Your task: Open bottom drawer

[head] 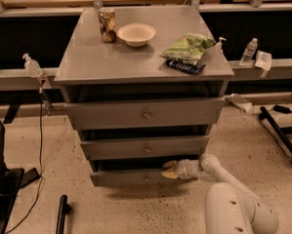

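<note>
A grey cabinet (135,62) with three drawers stood on a speckled floor (262,145). The robot's white arm (233,204) reached in from the lower right, low to the floor. The top drawer (106,115) was the widest, the middle drawer (116,147) sat under it, and the bottom drawer (121,178) was lowest, with a dark gap above its front and a small round knob (146,178) at its centre.

On the cabinet top lay a green bag (188,47) resting on a dark packet (185,67), with a pale bowl (135,34) and a can (107,25) just beside each other at the back. Their printing was too blurred to read.

The gripper (169,170) was at the bottom drawer's upper edge, right of the knob; whether it was open or closed could not be told.
</note>
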`<state>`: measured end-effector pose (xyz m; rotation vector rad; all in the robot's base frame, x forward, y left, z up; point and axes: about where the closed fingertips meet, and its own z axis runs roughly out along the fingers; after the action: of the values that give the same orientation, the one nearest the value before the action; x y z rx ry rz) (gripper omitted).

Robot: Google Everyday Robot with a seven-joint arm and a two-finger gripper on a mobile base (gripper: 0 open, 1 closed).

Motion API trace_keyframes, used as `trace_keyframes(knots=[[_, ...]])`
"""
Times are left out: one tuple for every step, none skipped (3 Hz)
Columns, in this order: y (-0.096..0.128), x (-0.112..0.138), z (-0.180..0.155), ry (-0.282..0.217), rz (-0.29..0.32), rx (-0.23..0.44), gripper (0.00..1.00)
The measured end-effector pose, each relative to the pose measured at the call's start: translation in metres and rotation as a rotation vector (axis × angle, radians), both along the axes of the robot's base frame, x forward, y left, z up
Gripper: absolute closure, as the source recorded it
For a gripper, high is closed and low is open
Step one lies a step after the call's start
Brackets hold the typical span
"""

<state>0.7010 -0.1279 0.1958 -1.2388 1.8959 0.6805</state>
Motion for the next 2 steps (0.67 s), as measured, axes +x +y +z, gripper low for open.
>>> trace_keyframes(knots=[[0.0, 0.0, 0.0, 0.0, 0.0, 0.0, 1.0], [0.0001, -0.0001, -0.0001, 0.0, 0.0, 0.0, 0.78]])
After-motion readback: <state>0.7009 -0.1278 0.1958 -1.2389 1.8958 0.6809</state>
